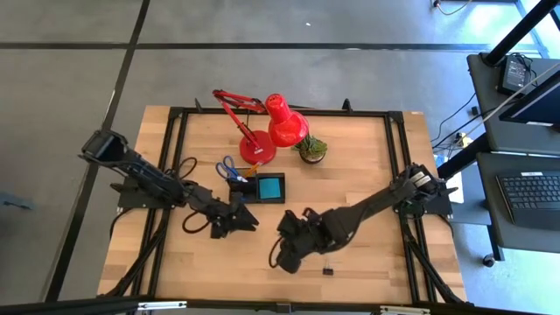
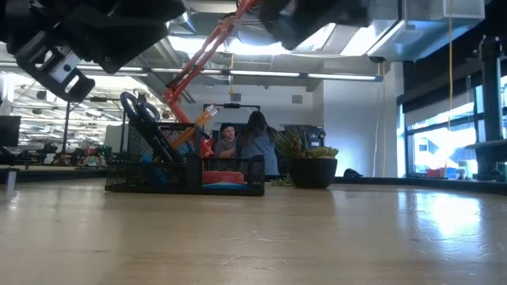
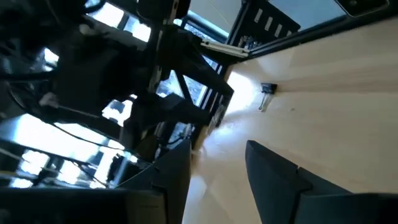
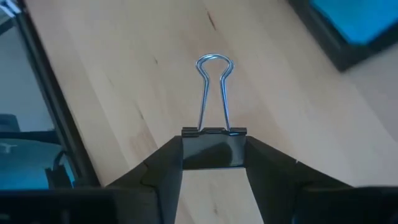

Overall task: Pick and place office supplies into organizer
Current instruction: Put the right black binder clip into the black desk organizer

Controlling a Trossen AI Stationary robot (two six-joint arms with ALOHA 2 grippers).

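My left pincer [image 1: 243, 218] hung open and empty above the desk [image 1: 359, 175], just before the organizer [image 1: 262, 187]. My right pincer [image 4: 214, 163] was clamped on a binder clip [image 4: 214, 148], with a second clip [image 1: 328, 270] lying on the desk nearby.

Wooden table [image 1: 350, 166], black organizer [image 1: 261, 187], red lamp [image 1: 259, 150], potted plant [image 1: 312, 149], binder clip [image 1: 328, 270] resting on it
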